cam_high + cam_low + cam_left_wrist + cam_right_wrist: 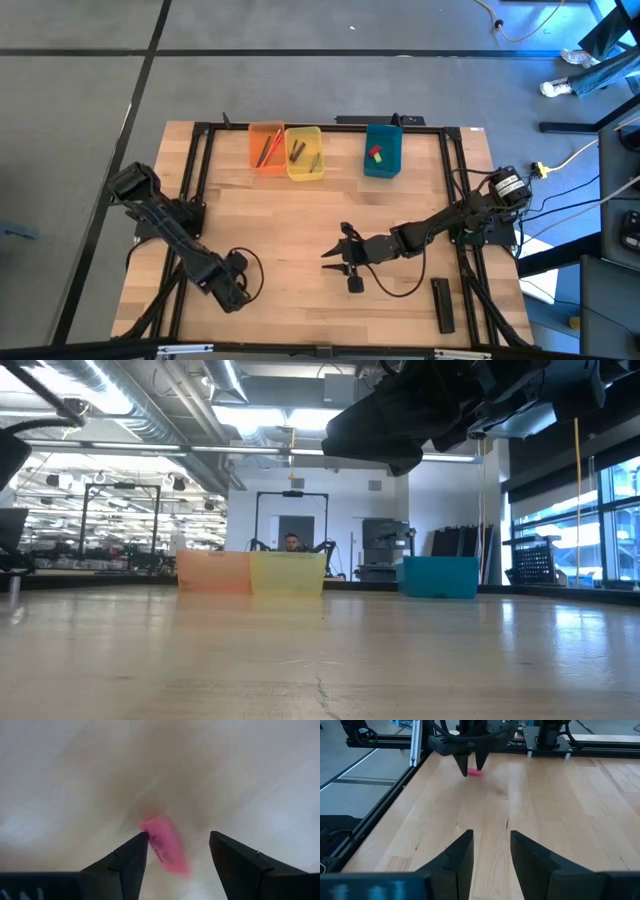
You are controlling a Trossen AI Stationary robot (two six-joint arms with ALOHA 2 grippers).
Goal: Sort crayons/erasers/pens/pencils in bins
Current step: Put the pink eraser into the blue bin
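Sorting looks mostly wrapped up here. Three bins are lined up along the far edge of the table (300,215): the orange bin (265,148) has a few long thin sticks in it, the yellow bin (304,152) touching it has a couple more, and the teal bin (382,150), set apart at roughly 3 o'clock from those two, holds small red and yellowish blocks that can be taken for erasers. Exactly what the sticks are can't be told.

What's left, as far as can be seen: one pink eraser (164,845) lying on the bare wood near the left front of the table, plus a long black bar (443,304) near the right front, which probably isn't part of the job.

The left gripper (177,852) is hung right over the pink eraser with its fingers about half open. The eraser sits between the fingers but off-centre, touching or nearly touching one finger (131,857) and well clear of the other. Nothing is gripped yet. A small shift would likely be needed so it isn't just nudged sideways on closing.

The right gripper (491,851) is parked well above the table centre, opened moderately, empty, pointed toward 9 o'clock at the left arm.
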